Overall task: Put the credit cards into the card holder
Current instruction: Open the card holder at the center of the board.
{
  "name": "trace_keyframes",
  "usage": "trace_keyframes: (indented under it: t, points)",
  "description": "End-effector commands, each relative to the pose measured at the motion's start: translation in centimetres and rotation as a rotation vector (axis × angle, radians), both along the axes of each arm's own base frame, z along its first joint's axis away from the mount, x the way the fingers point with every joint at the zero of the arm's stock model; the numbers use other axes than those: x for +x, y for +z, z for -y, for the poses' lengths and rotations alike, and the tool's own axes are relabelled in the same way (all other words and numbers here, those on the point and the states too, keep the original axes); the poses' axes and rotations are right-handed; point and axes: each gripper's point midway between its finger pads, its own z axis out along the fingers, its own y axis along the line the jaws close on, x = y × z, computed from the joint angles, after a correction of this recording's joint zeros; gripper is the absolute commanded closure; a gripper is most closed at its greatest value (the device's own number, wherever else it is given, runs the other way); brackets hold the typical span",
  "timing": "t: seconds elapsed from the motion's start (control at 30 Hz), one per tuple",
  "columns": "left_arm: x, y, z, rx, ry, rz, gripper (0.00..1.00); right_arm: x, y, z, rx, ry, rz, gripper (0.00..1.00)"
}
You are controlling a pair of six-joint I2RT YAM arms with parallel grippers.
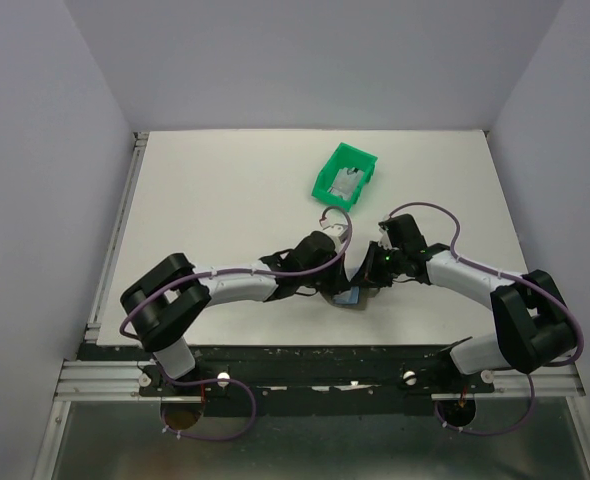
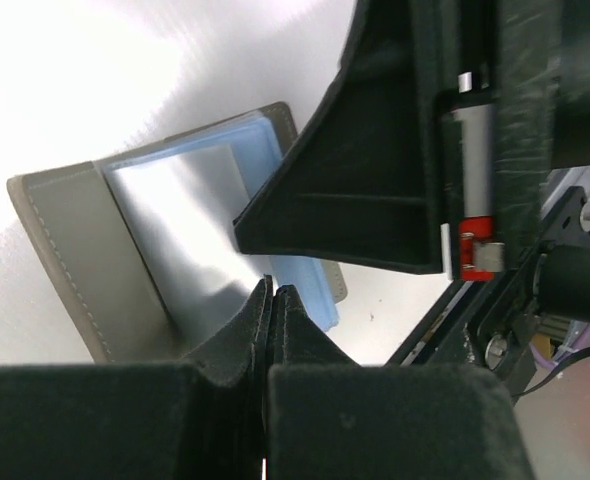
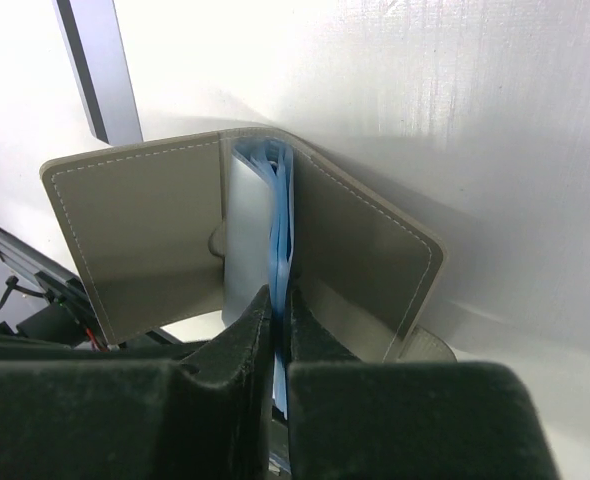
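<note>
The grey-brown card holder (image 1: 352, 297) stands open on the white table between both grippers. Its flaps (image 3: 145, 240) spread apart, with light blue sleeves (image 3: 280, 215) in the fold. My right gripper (image 3: 280, 300) is shut on those blue sleeves from above. A silver-grey credit card (image 3: 243, 240) stands between the left flap and the sleeves. In the left wrist view that card (image 2: 175, 225) lies against the blue sleeve. My left gripper (image 2: 273, 290) is shut, its tips at the card's near edge, with nothing visible between them.
A green plastic bin (image 1: 360, 155) sits behind the arms at mid table, with whitish cards (image 1: 348, 183) inside. The right arm's black gripper body (image 2: 395, 150) looms close over the left gripper. The two arms meet (image 1: 360, 275) near the table's front edge.
</note>
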Motion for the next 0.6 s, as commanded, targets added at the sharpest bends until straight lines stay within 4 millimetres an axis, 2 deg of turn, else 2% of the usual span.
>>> trace_keyframes:
  t: [0.0, 0.17, 0.4, 0.57]
  points:
    - [-0.9, -1.8, 0.0, 0.009, -0.014, -0.039, 1.0, 0.4, 0.7, -0.6, 0.024, 0.006, 0.014, 0.86]
    - [-1.2, -3.4, -0.4, 0.029, -0.006, -0.066, 1.0, 0.4, 0.8, -0.6, 0.027, 0.003, 0.015, 0.81]
    - [-1.3, -4.7, -0.8, 0.058, 0.006, -0.084, 1.0, 0.2, 0.9, -0.6, 0.036, 0.005, 0.016, 0.64]
    - [-1.4, -5.6, -1.3, 0.079, 0.029, -0.106, 1.0, 0.0, 1.1, -0.5, 0.039, 0.003, 0.021, 0.62]
